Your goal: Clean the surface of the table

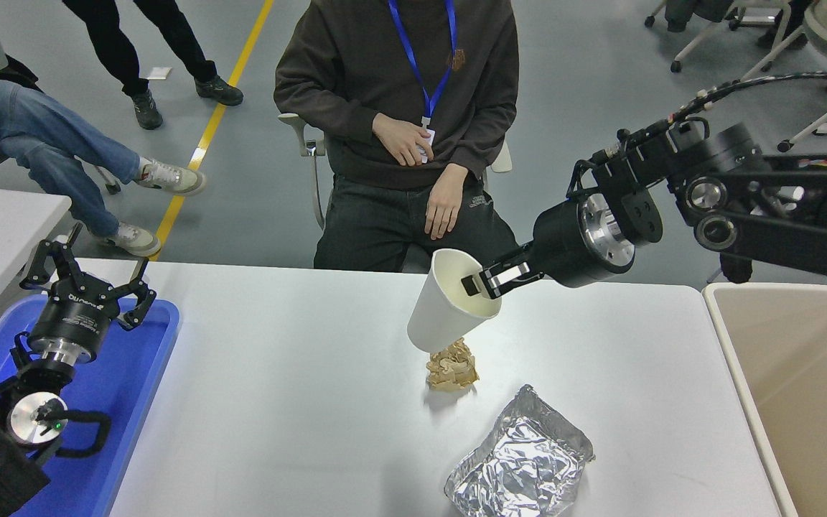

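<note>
We recorded 1 large white rectangular worktop (pixel 298 402) with rounded corners, filling the lower middle of the head view, between a blue plastic tray (pixel 133 388) at its left end and a beige bin (pixel 808 388) at its right.

Items on the worktop, 2: a crumpled tan paper wad (pixel 451 366) near the centre, and a creased silver foil pouch (pixel 521 459) near it on the camera's side, lying flat and apart from the wad.

Item held, 1: a white paper cup (pixel 442 309), tilted, mouth turned toward the right arm, high off the worktop and nearer the camera than the wad; its base did not touch the wad.

Right tool (pixel 491 280): closed on the cup's rim, 1 finger inside the mouth, the other hidden behind the wall. The arm entered from the right edge, well above the worktop.

Left tool (pixel 87 276): parked over the blue tray at lower left, fingers spread wide, holding nothing.

Beyond the far edge we noted 1 seated person in a dark sweatshirt (pixel 392 72) with a blue lanyard (pixel 421 64).
</note>
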{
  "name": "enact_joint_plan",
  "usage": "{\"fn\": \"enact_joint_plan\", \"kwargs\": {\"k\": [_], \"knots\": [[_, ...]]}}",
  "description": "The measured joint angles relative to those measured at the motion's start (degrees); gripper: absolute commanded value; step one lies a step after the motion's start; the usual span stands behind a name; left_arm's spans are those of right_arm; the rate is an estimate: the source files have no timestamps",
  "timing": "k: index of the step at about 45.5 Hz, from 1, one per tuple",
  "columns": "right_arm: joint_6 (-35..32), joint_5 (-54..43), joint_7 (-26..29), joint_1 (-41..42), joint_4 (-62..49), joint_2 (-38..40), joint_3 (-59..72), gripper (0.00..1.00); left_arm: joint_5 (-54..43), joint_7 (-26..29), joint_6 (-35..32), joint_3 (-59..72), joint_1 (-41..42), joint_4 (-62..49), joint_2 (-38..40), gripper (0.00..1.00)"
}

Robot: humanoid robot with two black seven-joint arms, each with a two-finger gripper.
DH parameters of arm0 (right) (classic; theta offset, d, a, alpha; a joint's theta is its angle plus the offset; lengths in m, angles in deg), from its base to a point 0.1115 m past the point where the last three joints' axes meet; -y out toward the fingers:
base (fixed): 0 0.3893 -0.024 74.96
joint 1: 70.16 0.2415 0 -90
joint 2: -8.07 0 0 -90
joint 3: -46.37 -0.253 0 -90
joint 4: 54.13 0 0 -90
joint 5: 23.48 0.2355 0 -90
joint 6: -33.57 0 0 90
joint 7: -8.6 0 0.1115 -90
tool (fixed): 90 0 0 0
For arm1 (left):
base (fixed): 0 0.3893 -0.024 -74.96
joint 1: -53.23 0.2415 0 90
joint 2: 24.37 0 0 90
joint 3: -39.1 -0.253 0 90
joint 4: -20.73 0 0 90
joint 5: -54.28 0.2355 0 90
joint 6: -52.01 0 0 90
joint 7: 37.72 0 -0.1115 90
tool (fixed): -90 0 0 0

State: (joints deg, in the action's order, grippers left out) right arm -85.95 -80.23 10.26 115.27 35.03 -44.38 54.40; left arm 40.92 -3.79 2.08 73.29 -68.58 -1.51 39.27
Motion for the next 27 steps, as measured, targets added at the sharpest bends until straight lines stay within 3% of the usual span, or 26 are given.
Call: {"fn": "enact_joint_plan", "kwargs": {"k": [27], "knots": [[-0.5, -0.1, -1.0, -2.9, 0.8, 24.7, -0.2, 0.0, 0.0, 0.0, 0.0, 0.0, 0.0, 0.0, 0.0, 1.0]]}}
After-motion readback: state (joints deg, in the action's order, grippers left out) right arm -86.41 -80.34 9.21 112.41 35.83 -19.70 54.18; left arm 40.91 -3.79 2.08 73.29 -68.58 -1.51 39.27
